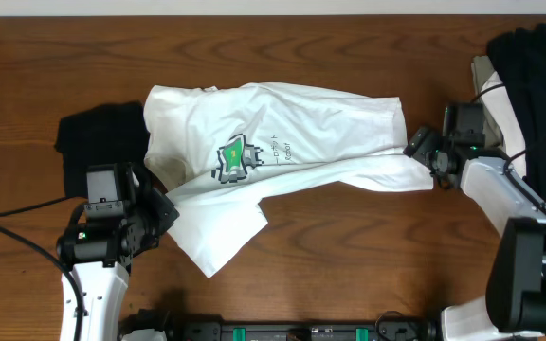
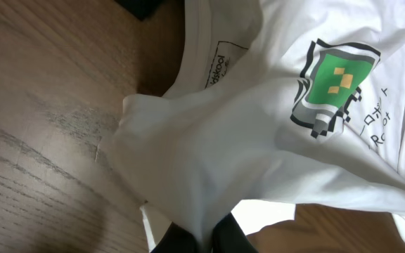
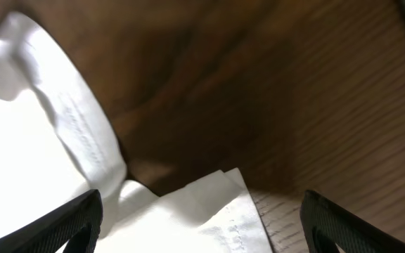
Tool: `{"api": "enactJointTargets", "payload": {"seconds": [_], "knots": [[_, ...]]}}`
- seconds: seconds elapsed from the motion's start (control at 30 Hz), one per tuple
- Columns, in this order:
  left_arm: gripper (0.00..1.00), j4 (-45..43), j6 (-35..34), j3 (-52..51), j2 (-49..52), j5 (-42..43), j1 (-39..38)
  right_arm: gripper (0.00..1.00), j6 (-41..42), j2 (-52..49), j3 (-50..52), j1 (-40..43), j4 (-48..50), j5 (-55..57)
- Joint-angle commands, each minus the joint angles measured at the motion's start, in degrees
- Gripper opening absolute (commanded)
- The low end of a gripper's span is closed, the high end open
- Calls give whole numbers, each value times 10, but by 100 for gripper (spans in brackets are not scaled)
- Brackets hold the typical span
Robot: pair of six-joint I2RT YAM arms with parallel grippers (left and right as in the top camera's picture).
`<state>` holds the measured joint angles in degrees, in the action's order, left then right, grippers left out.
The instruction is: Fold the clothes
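Two grippers are at the white T-shirt point(image 1: 282, 123), one at each end. The shirt lies spread but rumpled across the middle of the wooden surface point(image 1: 349, 246), chest side up, its green-and-yellow print point(image 1: 233, 158) showing.

My left gripper point(image 1: 164, 213) is closed tight on the shirt. From the left wrist camera I see its dark fingers point(image 2: 230, 235) pinching a bunched fold of white cloth near the collar point(image 2: 195, 49), with the fabric drawn up into a peak toward the grip.

My right gripper point(image 1: 415, 150) sits at the far end, by the hem. From the right wrist camera its fingers point(image 3: 69, 225) stand wide apart, and a corner of the hem point(image 3: 216, 197) lies on the wood between them. It grips nothing; I cannot tell whether either finger touches the cloth.

A black garment point(image 1: 102, 133) lies beside the shirt's collar end, behind my left arm. A pile of black and beige clothes point(image 1: 529, 76) sits at the surface's edge behind my right arm, apart from the shirt.
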<state>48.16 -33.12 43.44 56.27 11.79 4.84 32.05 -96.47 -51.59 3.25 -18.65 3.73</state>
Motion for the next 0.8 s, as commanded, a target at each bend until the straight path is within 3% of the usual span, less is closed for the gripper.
{"api": "enactJointTargets", "payload": {"seconds": [0.0,0.1,0.27,0.37,0.47,0.63,0.77], "knots": [[6,0,6,7,3,-9,4,88,17,-23,-8,5,5,-10],[6,0,6,7,3,-9,4,84,17,-40,-8,4,18,-10],[6,0,6,7,3,-10,4,66,17,-50,-8,5,26,-11],[6,0,6,7,3,-10,4,65,18,-50,-8,5,36,-12],[6,0,6,7,3,-10,4,57,18,-50,-8,5,46,-12],[6,0,6,7,3,-10,4,34,18,-50,-8,5,50,-12],[6,-1,6,7,3,-10,4,9,18,-50,-8,5,49,-12]]}}
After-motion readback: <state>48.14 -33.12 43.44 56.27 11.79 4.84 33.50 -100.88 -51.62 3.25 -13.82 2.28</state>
